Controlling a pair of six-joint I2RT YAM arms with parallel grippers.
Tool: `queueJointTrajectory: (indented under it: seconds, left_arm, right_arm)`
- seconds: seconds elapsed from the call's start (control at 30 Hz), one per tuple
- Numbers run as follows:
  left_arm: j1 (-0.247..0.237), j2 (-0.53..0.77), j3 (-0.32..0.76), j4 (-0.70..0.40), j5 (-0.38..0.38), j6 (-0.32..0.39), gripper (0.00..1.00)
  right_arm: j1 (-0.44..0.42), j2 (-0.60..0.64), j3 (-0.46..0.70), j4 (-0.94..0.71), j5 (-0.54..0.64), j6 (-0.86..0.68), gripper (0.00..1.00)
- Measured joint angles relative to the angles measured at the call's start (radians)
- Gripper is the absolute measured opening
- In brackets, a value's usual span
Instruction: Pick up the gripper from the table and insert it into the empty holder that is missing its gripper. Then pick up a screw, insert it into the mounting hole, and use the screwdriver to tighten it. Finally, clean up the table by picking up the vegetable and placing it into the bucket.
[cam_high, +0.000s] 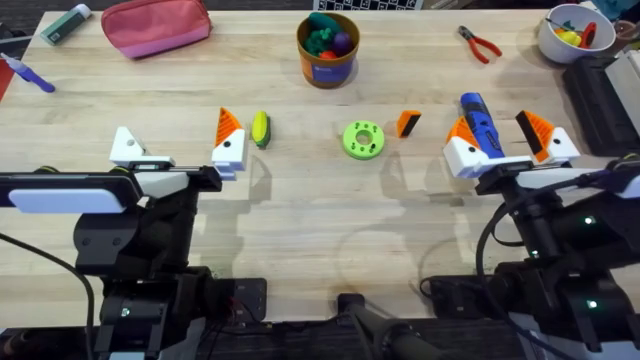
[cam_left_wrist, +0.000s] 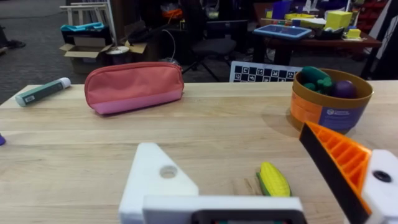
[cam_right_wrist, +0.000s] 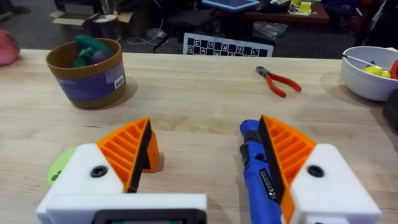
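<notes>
The loose orange gripper (cam_high: 407, 123) with a black face lies on the table right of centre. My left gripper (cam_high: 178, 140) (cam_left_wrist: 242, 155) is open; one of its white mounts, the holder (cam_high: 127, 148) (cam_left_wrist: 155, 180), is bare with an open hole, while the other carries an orange wedge (cam_high: 228, 122). The yellow-green vegetable (cam_high: 260, 129) (cam_left_wrist: 273, 179) lies just beside that wedge. My right gripper (cam_high: 503, 135) (cam_right_wrist: 205, 134) is open, and the blue screwdriver (cam_high: 478, 125) (cam_right_wrist: 256, 171) lies on the table between its fingers. The bucket (cam_high: 327, 50) (cam_left_wrist: 329, 102) (cam_right_wrist: 87, 71) stands at the back centre with toys in it.
A green disc (cam_high: 362, 139) (cam_right_wrist: 59, 168) lies between the vegetable and the loose gripper. Red-handled pliers (cam_high: 480, 44) and a white bowl (cam_high: 570, 35) are at the back right. A pink pouch (cam_high: 155, 25) and a marker (cam_high: 65, 25) are at the back left.
</notes>
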Motion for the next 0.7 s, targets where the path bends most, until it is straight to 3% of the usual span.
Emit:
queueJointTrajectory:
  seconds: [0.33, 0.57, 0.7]
  left_arm:
    - [0.0, 0.0, 0.0, 0.005, 0.0, 0.0, 0.996]
    - [0.0, 0.0, 0.003, 0.151, 0.001, -0.001, 0.996]
    - [0.0, 0.001, 0.069, 0.046, 0.0, -0.001, 0.996]
  right_arm:
    - [0.0, 0.0, 0.0, -0.001, 0.0, 0.0, 0.994]
    - [0.0, 0.0, 0.005, 0.102, -0.002, 0.008, 0.994]
    - [0.0, 0.002, 0.069, 0.095, -0.002, 0.021, 0.994]
